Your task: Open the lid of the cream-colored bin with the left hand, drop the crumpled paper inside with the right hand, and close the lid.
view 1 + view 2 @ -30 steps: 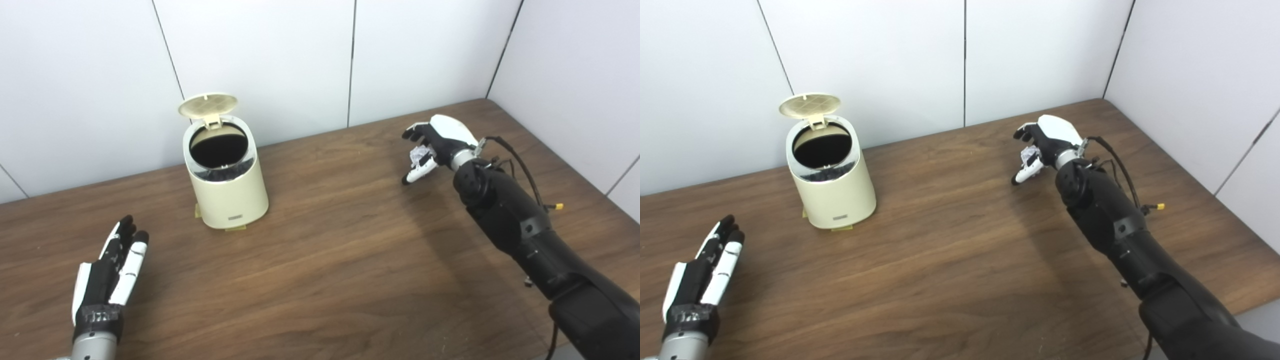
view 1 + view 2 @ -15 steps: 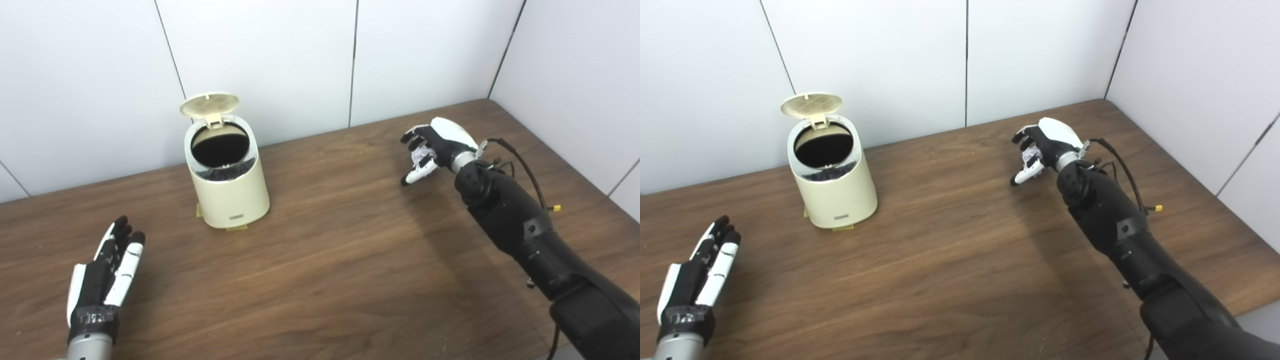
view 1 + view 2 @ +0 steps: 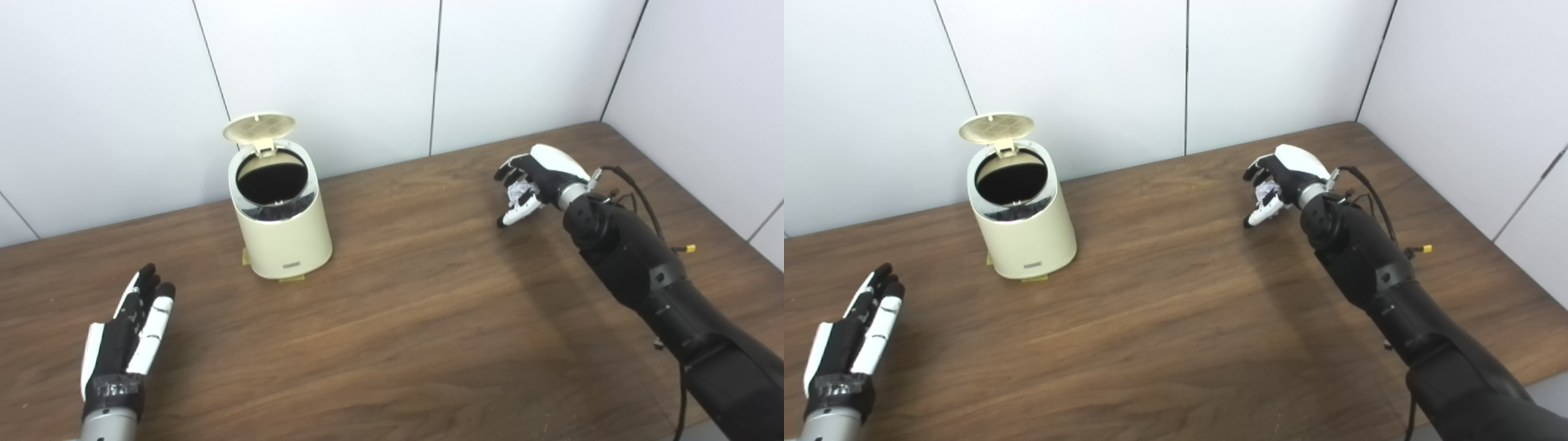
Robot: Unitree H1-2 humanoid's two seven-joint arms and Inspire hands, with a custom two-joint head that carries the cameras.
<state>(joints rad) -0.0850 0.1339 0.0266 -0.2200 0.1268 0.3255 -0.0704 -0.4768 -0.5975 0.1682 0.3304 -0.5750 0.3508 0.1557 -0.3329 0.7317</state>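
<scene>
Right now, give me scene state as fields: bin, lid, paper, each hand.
bin: cream-colored bin, upright on the table, left of center
lid: lid hinged up, opening exposed
paper: crumpled paper in right hand, well right of the bin
left hand: left hand open, flat, fingers together, near-left, apart from bin
right hand: right hand part open, fingers curled around paper

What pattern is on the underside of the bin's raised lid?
A fine grid, cream like the round plastic bin; the hinged lid shows best in the right eye view.

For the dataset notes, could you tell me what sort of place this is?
Probably a lab test cell rather than a home: plain white wall panels box in a wooden table that carries only a cream-colored bin, worked by two robot arms.
</scene>
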